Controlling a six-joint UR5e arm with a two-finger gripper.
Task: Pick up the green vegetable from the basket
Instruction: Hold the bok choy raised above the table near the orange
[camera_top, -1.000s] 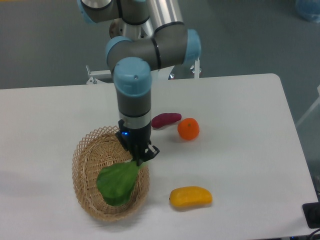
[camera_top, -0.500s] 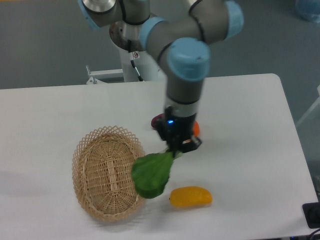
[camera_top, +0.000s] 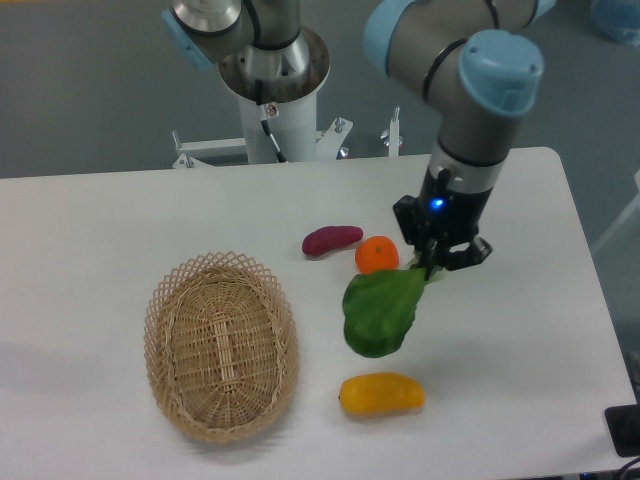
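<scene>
The green vegetable (camera_top: 379, 311), broad dark leaves hanging down, dangles in the air right of the basket. My gripper (camera_top: 438, 263) is shut on its pale stem end, above the table's right half. The leaves hang just in front of the orange and above the yellow fruit. The oval wicker basket (camera_top: 219, 345) sits at the front left with nothing in it.
An orange (camera_top: 373, 254) and a purple sweet potato (camera_top: 331, 239) lie near the table's middle. A yellow oblong fruit (camera_top: 381, 393) rests near the front edge, below the hanging leaves. The table's right edge is close to the arm.
The gripper has lifted the green vegetable out of the basket and carried it rightward, past the basket's rim to above the table's right half.
</scene>
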